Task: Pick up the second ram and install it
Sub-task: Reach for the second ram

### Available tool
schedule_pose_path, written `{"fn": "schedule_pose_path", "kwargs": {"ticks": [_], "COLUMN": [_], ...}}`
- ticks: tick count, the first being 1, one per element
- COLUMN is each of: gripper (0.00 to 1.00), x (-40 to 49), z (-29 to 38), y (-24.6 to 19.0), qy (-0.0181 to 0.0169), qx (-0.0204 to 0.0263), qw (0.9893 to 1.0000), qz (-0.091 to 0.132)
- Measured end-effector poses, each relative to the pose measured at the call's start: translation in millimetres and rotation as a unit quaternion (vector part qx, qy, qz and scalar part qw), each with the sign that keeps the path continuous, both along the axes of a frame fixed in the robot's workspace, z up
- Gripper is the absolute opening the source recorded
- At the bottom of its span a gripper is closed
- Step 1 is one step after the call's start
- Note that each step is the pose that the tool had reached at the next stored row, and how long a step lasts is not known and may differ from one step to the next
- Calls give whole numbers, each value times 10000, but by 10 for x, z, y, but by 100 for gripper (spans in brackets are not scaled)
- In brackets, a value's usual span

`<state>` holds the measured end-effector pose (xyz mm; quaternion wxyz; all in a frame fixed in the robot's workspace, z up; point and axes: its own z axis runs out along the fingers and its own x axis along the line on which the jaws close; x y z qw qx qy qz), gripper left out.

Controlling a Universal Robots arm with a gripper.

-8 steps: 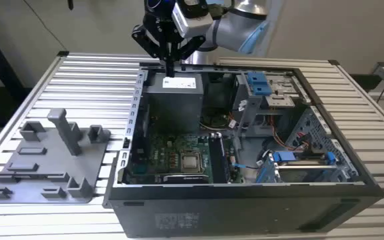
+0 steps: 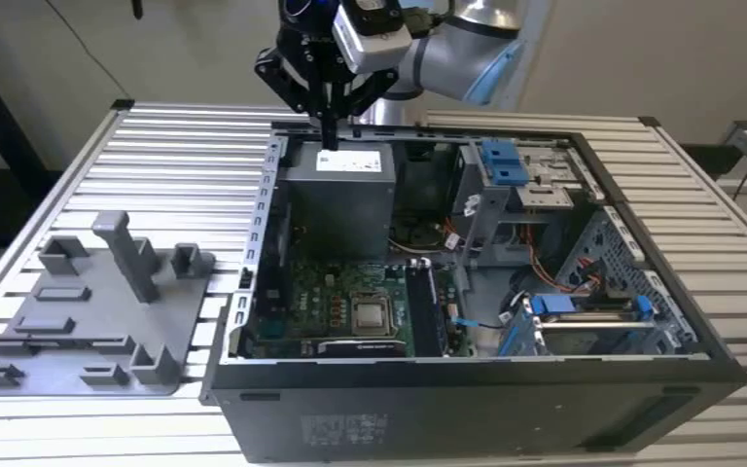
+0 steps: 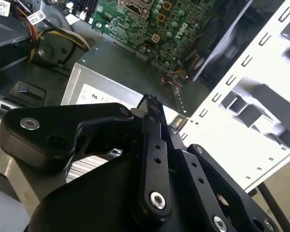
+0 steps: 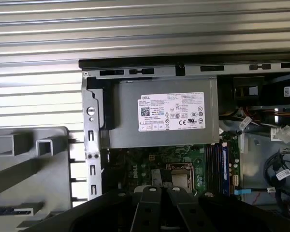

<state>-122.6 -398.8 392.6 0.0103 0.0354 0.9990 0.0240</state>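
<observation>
My gripper [image 2: 330,134] hangs shut above the grey power supply [image 2: 341,195] at the back of the open computer case [image 2: 478,379], with nothing between its fingers. In the second wrist view the black fingers [image 3: 154,145] meet at the gripper's tip [image 3: 150,103] over the power supply [image 3: 106,92]. A thin dark blue ram stick [image 4: 225,164] stands edge-on in the memory slots [image 2: 428,309] beside the processor socket [image 4: 179,176] on the green motherboard [image 2: 335,311]. I cannot tell whether this stick is the second ram.
A grey plastic fixture [image 2: 88,321] with upright blocks and slots lies on the slatted table [image 2: 179,165] at the exterior view's left of the case. Blue drive brackets [image 2: 504,161], cables and a metal cage crowd the case's other side.
</observation>
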Motion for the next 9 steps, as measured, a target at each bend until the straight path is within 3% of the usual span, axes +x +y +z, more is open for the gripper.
{"fn": "schedule_pose_path", "kwargs": {"ticks": [9], "gripper": [11], "x": [-82], "z": [-1], "y": [0], "qy": [0], "qx": [0], "qw": [10000], "qz": [0]}}
